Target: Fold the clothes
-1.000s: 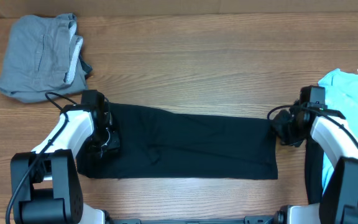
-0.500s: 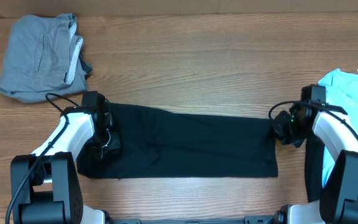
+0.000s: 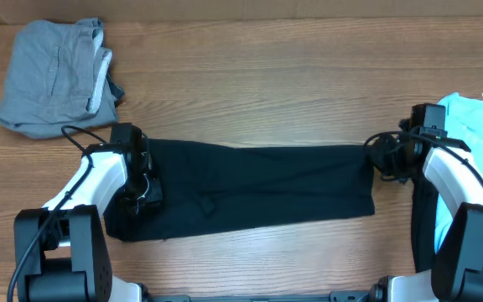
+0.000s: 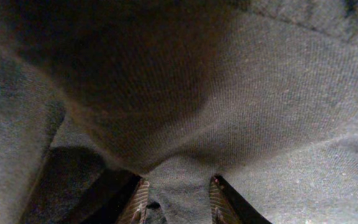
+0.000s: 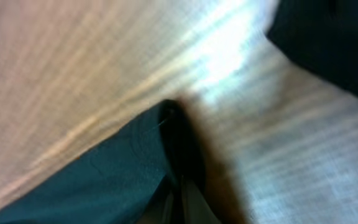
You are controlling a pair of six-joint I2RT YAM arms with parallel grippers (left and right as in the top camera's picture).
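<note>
Black T-shirt (image 3: 258,189) spread on desk (image 3: 267,84) overhead; wrist views alone show left pincer (image 4: 178,199) open around fabric fold, right pincer (image 5: 180,199) closed tight on edge.

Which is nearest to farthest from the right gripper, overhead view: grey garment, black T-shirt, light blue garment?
1. black T-shirt: its right end is at the right gripper.
2. light blue garment: right edge, beside that arm.
3. grey garment: far-left corner.

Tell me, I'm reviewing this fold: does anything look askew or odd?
The black garment lies skewed: its right end, pinched in the right gripper, is drawn in, so the lower edge slants. Nothing else stands out.
</note>
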